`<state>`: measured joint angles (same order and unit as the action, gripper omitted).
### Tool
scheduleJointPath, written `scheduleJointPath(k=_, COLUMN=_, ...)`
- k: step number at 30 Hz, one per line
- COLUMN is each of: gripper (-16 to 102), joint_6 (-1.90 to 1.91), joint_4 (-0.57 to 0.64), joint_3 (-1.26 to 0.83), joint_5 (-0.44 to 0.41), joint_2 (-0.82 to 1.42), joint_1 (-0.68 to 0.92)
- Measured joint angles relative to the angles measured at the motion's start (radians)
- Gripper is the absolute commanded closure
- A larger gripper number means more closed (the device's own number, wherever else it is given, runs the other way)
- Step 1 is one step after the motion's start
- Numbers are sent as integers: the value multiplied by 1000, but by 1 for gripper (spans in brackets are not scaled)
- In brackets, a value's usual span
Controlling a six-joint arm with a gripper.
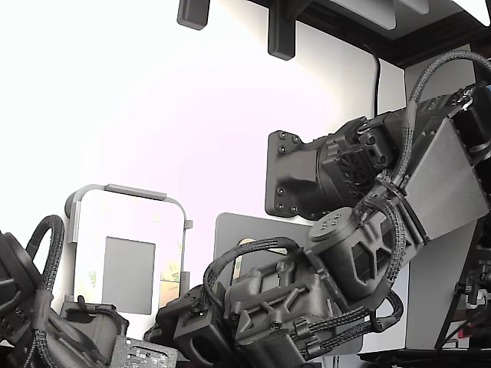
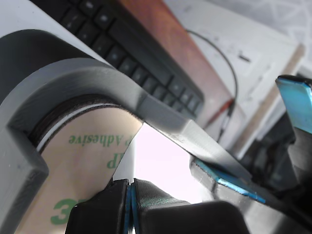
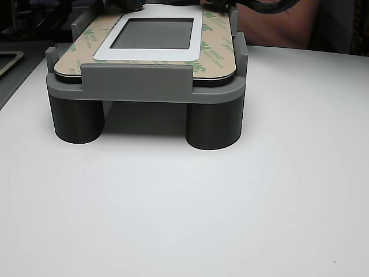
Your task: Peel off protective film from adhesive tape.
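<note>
Tool state: My tool (image 2: 130, 204) had its two pads pressed together with no open gap between them. A thin pale sliver ran down into the seam, so I judged that it was gripping that sliver.

Task item: I took the sliver to be a raised end of the protective film (image 2: 127, 163). It stood up from the pads toward the inner edge of the grey fixture (image 2: 97, 83).

Adhesive tape: I could not tell the adhesive tape from its liner in any view.

Neighbouring liner: The tan ring (image 2: 83, 161) with green print lay flat just beside the sliver, seated in the rounded corner of the fixture.

Location in scene: In the other view the fixture stood toward the back of the white counter (image 3: 184, 202), just left of centre. It carried the white panel (image 3: 106, 51) with its dark window (image 3: 153, 33).

Arm: In the exterior view my arm (image 1: 360, 245) reached down at the right of the fixture, and its own body hid the pads.

Background: A keyboard (image 2: 131, 53) lay beyond the fixture in the wrist view.

Done: By my judgement an end of the film was lifted and gripped.

Remaining: Only a short raised length showed, so I judged nearly the whole peel was not yet done. Drawing the strip off along its length and clearing it from the part were left.

Limit: The seam was narrow, so the grip on the film was inferred.
</note>
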<state>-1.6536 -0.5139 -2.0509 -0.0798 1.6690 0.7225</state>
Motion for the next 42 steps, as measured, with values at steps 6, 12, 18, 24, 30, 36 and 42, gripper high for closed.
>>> scheduleJointPath(k=6, gripper=96, joint_6=2, joint_4=-3, joint_3=9, joint_5=0, joint_2=-8, joint_1=2)
scheduleJointPath(k=12, gripper=96, joint_6=3, joint_4=-9, joint_3=18, joint_5=-5, joint_2=-14, joint_1=9)
scheduleJointPath(k=18, gripper=96, joint_6=9, joint_4=-9, joint_3=21, joint_5=-14, joint_2=-17, joint_1=17)
scheduleJointPath(k=24, gripper=96, joint_6=12, joint_4=-9, joint_3=23, joint_5=-18, joint_2=-18, joint_1=20)
scheduleJointPath(k=30, gripper=96, joint_6=14, joint_4=-9, joint_3=25, joint_5=-18, joint_2=-20, joint_1=20)
scheduleJointPath(k=36, gripper=96, joint_6=14, joint_4=-23, joint_3=38, joint_5=-18, joint_2=-25, joint_1=21)
scheduleJointPath(k=42, gripper=96, joint_6=14, joint_4=-31, joint_3=46, joint_5=-20, joint_2=-28, joint_1=25)
